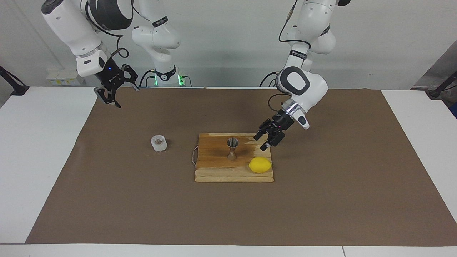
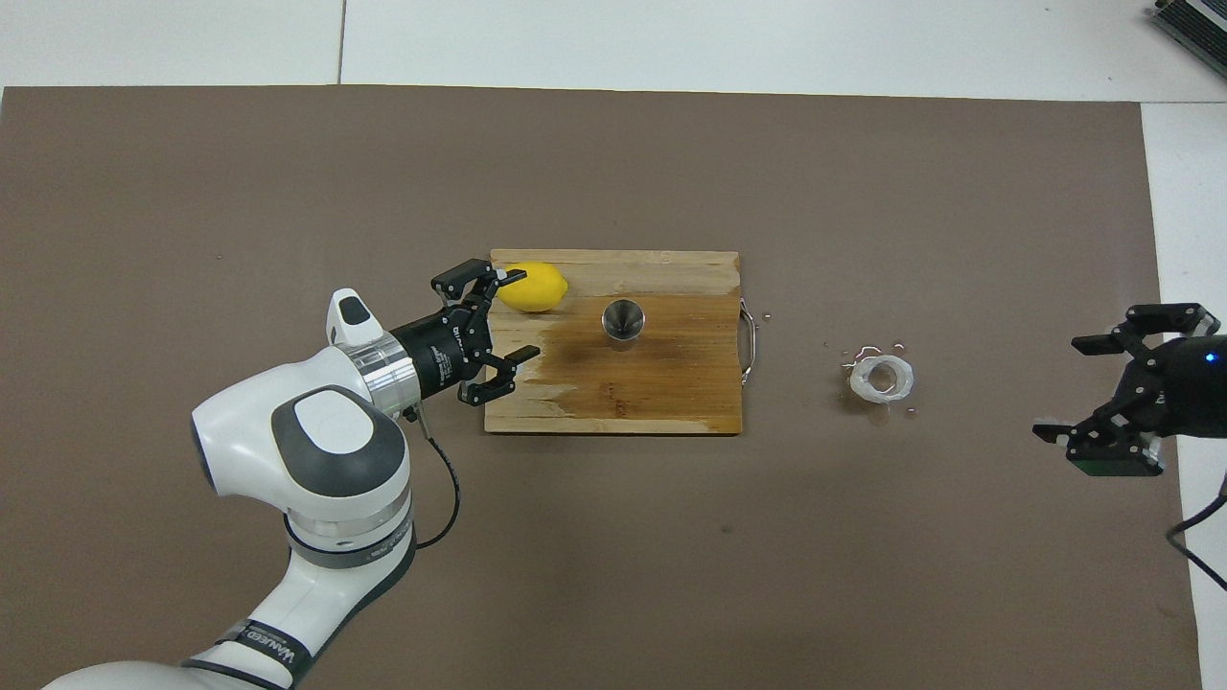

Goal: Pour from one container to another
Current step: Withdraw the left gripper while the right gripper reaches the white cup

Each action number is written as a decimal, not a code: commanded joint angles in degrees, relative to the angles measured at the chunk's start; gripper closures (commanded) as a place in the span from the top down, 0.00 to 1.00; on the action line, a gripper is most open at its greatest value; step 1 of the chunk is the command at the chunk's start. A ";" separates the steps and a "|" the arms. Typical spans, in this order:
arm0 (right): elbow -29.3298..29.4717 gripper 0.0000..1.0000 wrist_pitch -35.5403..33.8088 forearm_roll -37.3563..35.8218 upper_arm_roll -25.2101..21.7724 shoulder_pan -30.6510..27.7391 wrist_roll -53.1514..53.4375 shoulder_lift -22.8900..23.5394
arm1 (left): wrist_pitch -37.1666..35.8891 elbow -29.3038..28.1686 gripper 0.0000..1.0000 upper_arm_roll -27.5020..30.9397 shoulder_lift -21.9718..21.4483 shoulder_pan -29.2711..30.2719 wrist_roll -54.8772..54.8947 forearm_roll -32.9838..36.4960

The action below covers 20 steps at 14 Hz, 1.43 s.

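Small lettering runs along the left arm (image 2: 278,537) near its base end, possibly a brand name, but too blurred to read. Nothing else carries legible text.

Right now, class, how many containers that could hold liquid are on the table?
2. The steel jigger stands upright on the wooden board, near the lemon. The glass cup sits on the brown mat toward the right arm's end. None appears hidden.
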 commanded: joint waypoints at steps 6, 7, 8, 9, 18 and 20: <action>-1.65 1.00 7.60 22.53 0.44 -6.42 -38.76 16.90 | -25.71 5.55 1.00 0.08 -2.16 17.82 0.26 46.76; -1.39 1.00 9.71 23.77 0.44 -6.51 -43.51 19.18 | -30.36 8.79 1.00 0.08 -1.72 20.28 0.43 54.23; -0.78 1.00 9.30 26.74 0.52 -6.95 -47.39 21.47 | -34.23 11.61 1.00 -0.01 -1.46 21.69 0.52 60.39; -1.04 1.00 9.12 29.90 0.44 -7.22 -50.73 22.45 | -37.75 14.25 1.00 0.08 -1.37 22.23 0.35 67.07; -4.03 1.00 3.67 41.69 0.44 -7.40 -66.03 32.20 | -51.04 23.49 1.00 -0.01 -7.25 21.97 12.09 89.11; -4.20 1.00 4.28 42.24 0.52 -7.48 -67.46 32.83 | -54.73 25.16 1.00 -0.01 -7.86 21.97 17.98 90.50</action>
